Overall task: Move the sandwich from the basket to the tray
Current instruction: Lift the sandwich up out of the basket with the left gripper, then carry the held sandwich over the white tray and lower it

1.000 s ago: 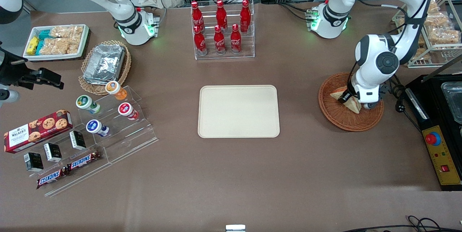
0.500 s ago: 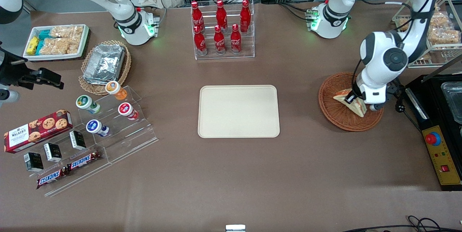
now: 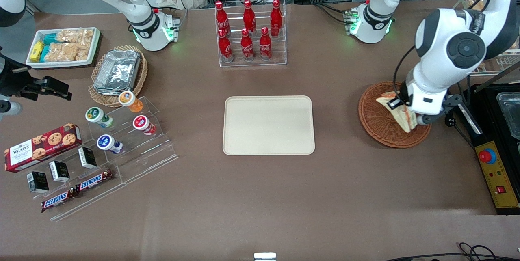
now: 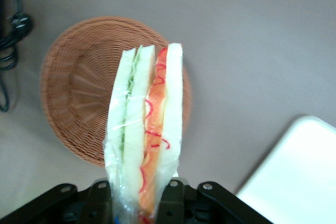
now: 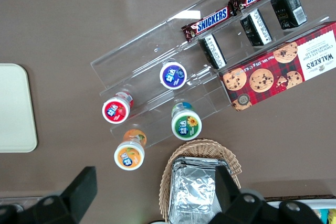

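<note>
Front view: the sandwich (image 3: 400, 111) is held above the basket (image 3: 375, 125).
Tool (image 4: 140, 192): clamped on the wrapped sandwich's upper end.
Tray (image 3: 268, 125): bare, toward the table's middle.
Advice: the wedge should be carried level, lowered flat, then released.

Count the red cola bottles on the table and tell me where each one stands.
6, all in the clear rack: three in the row nearer the front camera, three in the farther row. The gripper holds the sandwich over the basket.
</note>
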